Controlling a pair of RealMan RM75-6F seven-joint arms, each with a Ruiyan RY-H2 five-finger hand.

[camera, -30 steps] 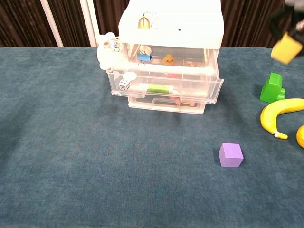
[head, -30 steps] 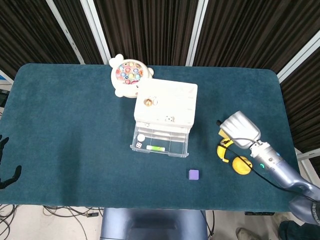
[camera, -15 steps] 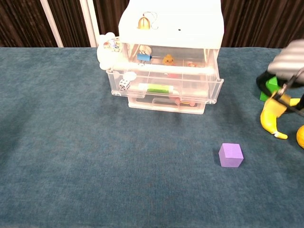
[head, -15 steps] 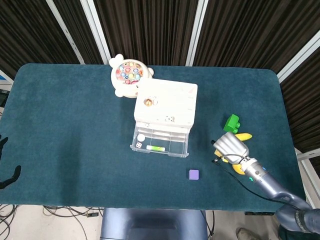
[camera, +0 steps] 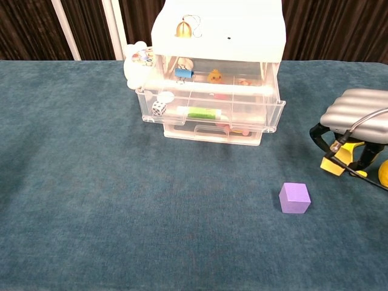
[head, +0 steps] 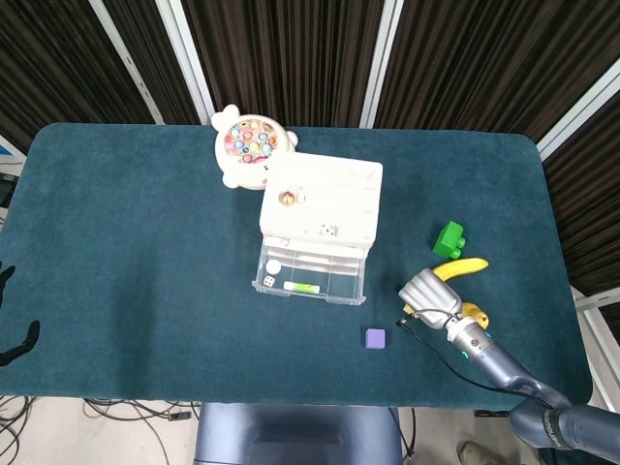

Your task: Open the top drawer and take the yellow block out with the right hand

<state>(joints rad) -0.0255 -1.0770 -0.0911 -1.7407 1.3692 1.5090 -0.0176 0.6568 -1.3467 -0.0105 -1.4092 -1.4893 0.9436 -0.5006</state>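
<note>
The clear drawer unit [head: 322, 208] stands mid-table with its top drawer [camera: 212, 112] pulled open; a die, a green stick and a white disc lie in it. My right hand [camera: 354, 121] hovers low over the table to the right of the drawers, palm down. Its dark fingers hold the yellow block [camera: 332, 165] just above the cloth. In the head view the right hand [head: 427, 294] hides the block. Only dark fingertips of my left hand [head: 17, 341] show at the left edge, spread, with nothing in them.
A purple cube [camera: 294, 198] lies in front of the drawers, left of my right hand. A banana [head: 459, 267], a green block [head: 449, 237] and a yellow fruit [head: 473, 315] sit close behind and beside that hand. A fishing toy [head: 250, 143] is behind the drawer unit.
My right hand has come down from high at the right and shifted left, carrying the yellow block to just above the table in front of the banana. The drawer has not moved.
</note>
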